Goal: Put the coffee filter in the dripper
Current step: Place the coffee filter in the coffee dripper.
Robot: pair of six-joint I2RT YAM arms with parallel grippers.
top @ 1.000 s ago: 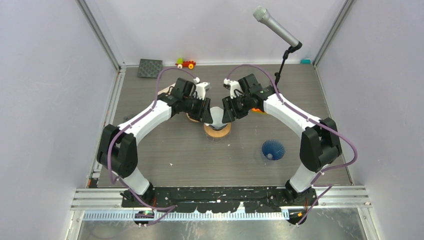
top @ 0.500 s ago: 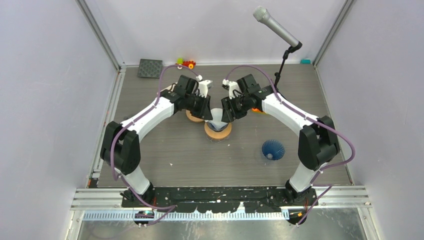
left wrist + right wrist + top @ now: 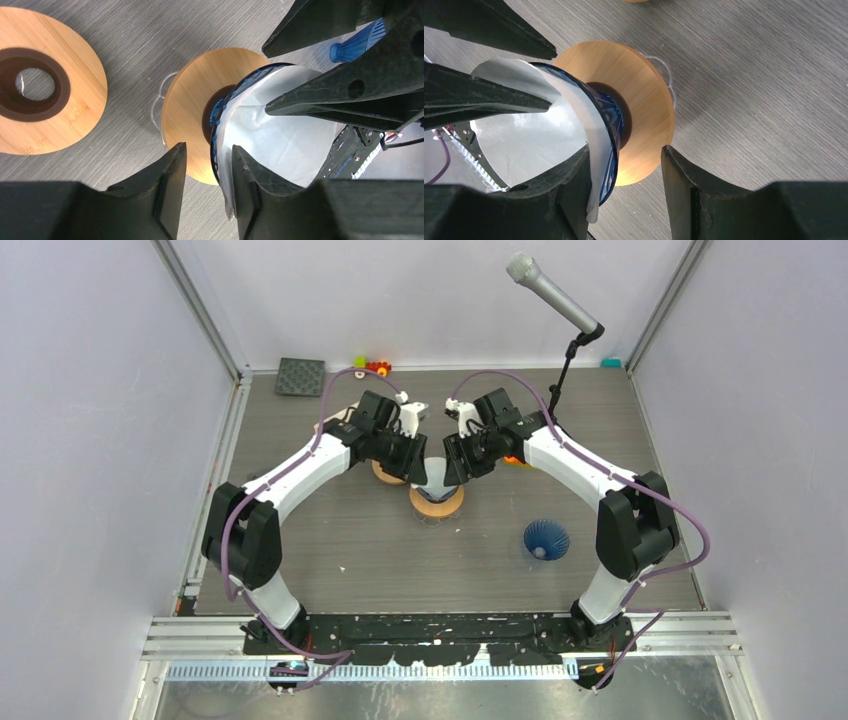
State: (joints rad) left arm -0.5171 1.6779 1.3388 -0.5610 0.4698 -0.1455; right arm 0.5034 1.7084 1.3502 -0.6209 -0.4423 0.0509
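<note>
The blue glass dripper [image 3: 436, 487] stands on its round wooden base [image 3: 434, 506] at mid-table. The white coffee filter [image 3: 285, 135] sits inside it as an open cone, its edge standing above the blue rim [image 3: 218, 116]. My left gripper [image 3: 207, 172] is open and straddles the left rim, its inner finger against the paper. My right gripper [image 3: 624, 167] is open and straddles the right rim [image 3: 611, 120], inner finger on the filter [image 3: 524, 135], outer finger apart from the base [image 3: 644, 100]. In the top view both grippers [image 3: 414, 462] [image 3: 453, 462] flank the dripper.
A second wooden ring [image 3: 47, 85] lies just left of the dripper. Another blue dripper [image 3: 546, 538] lies to the right front. A microphone on a stand [image 3: 556, 297] rises at the back right. A black pad [image 3: 300, 375] and a small toy [image 3: 372, 366] sit at the back.
The left arm has shifted slightly toward the back and its gripper now sits at the dripper's left rim. The right arm has barely moved.
</note>
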